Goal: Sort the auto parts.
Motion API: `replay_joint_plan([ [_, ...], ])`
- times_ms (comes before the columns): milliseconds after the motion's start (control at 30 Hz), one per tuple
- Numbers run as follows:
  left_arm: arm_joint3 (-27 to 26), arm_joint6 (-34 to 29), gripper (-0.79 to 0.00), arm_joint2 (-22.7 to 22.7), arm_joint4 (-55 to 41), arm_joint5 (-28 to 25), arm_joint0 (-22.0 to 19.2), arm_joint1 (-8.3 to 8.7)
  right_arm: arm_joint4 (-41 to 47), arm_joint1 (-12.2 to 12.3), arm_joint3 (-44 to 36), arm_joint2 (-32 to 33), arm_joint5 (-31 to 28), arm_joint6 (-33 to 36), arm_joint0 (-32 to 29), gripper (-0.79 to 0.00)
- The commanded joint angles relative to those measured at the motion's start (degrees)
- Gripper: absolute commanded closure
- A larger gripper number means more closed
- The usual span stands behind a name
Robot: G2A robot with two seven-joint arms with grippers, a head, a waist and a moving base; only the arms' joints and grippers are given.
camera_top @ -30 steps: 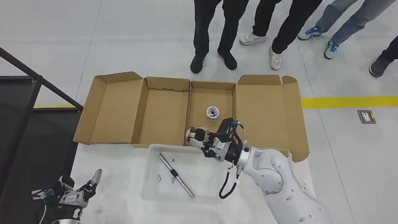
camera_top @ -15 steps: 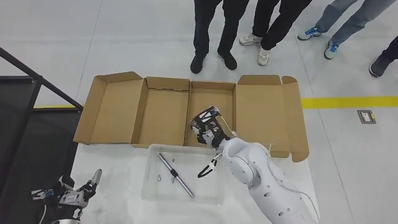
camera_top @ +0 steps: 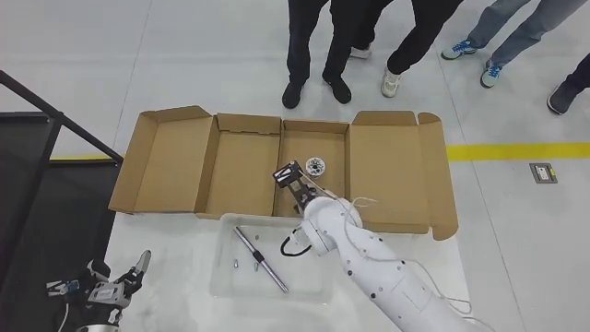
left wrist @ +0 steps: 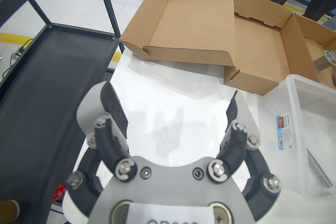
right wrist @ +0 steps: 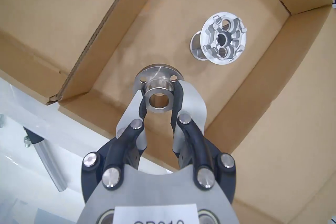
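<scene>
Right fingers (right wrist: 190,101) clamped the flanged bushing (right wrist: 157,75) above the box compartment (camera_top: 328,144). From above, slotted hub (camera_top: 316,164) lay nearby at two o'clock.

The left gripper (left wrist: 170,101) hangs above the white table (left wrist: 181,72), jaws spread wide. Ahead lies an open cardboard box (left wrist: 199,25), a clear plastic bin (left wrist: 286,109) just beside it.
</scene>
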Motion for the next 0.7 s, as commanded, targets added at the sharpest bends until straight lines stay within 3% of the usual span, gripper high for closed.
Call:
replay_joint_plan([
  [0, 0.0, 0.0, -0.785, 0.0, 0.0, 0.0, 0.0, 0.0, 0.0, -0.9, 2.6, -1.1, 0.0, 1.0, 1.4, 0.0],
  [600, 0.0, 0.0, -0.785, 0.0, 0.0, 0.0, 0.0, 0.0, 4.8, -9.0, 23.2, -6.1, -2.1, 1.8, 10.9, 0.0],
  [667, 0.0, 0.0, -0.785, 0.0, 0.0, 0.0, 0.0, 0.0, 5.0, -9.7, 24.7, -6.3, -2.1, 1.5, 11.4, -0.132],
])
